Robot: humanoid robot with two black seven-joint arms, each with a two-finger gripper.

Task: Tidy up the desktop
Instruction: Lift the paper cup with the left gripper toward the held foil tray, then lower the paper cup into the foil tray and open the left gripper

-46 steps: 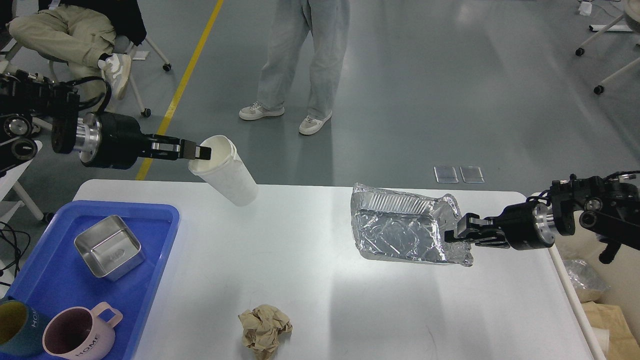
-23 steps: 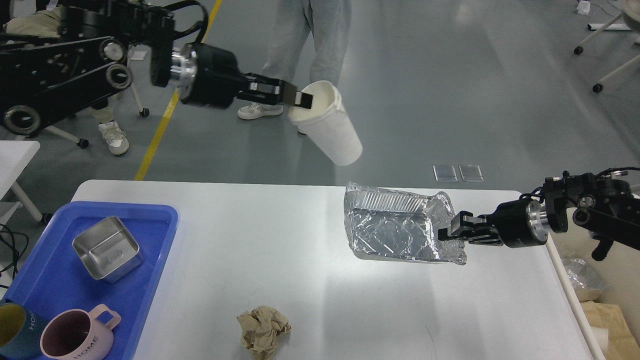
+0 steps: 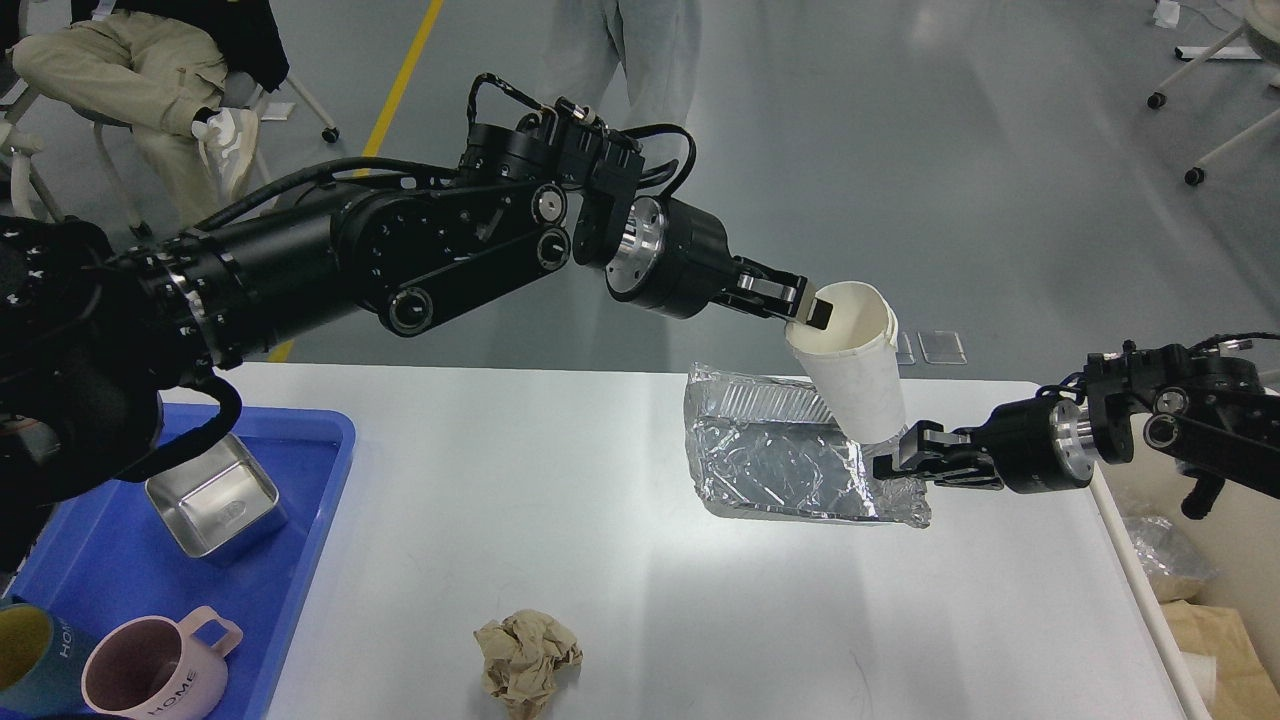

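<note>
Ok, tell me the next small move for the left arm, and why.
Probably lower the white paper cup into the foil tray: the left gripper holds it by the rim just above the tray, which the right gripper holds by its edge.

On my left I see a blue plastic tray (image 3: 300, 560) holding a square stainless steel container (image 3: 213, 495), a pink ceramic mug (image 3: 150, 675) marked HOME and a teal mug (image 3: 25, 655) at the corner. A crumpled brown paper ball (image 3: 527, 660) lies nearer me. Mid-right, a tilted white paper cup (image 3: 855, 365) hangs over a crinkled aluminium foil tray (image 3: 775, 460).
</note>
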